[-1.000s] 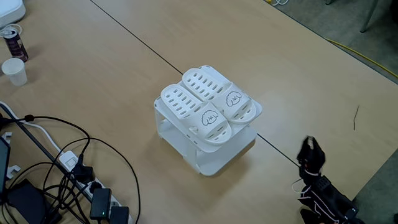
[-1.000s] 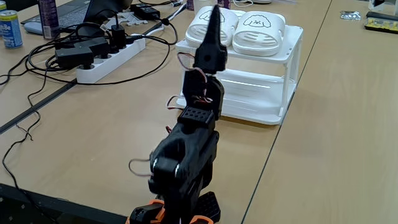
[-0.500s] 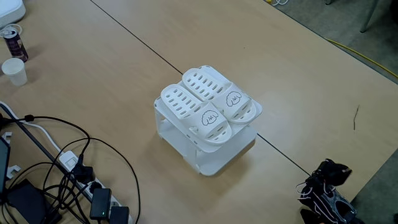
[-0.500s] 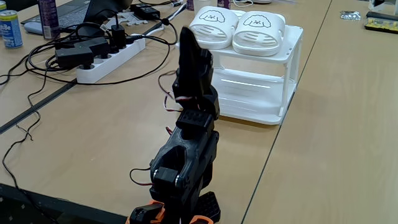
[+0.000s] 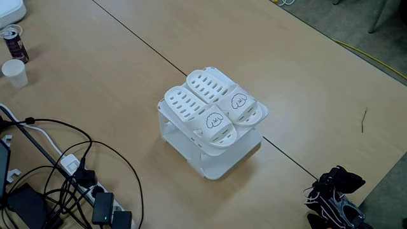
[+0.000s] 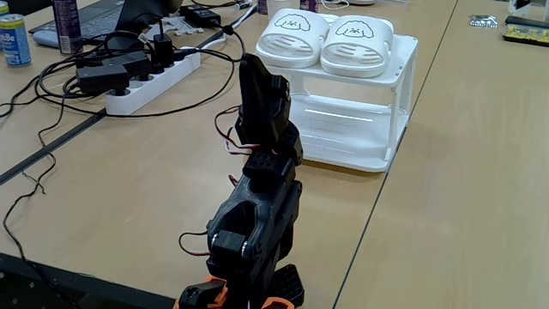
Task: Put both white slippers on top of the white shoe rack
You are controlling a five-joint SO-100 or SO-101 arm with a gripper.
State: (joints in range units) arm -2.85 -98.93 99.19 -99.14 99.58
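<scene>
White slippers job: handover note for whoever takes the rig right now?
Gripper: folded back over the arm base, away from the rack, holding nothing; shut.
Both white plastic slide slippers lie side by side, soles down, on the flat top of the white two-tier plastic shoe rack, puppy-face straps toward the arm.
Done: both slippers placed.
Left: nothing visible; the arm looks parked.

Both white slippers (image 5: 210,108) lie side by side atop the white shoe rack (image 6: 390,94).

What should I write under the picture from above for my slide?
Both white slippers sit side by side on the white shoe rack; the gripper is folded away.
</scene>
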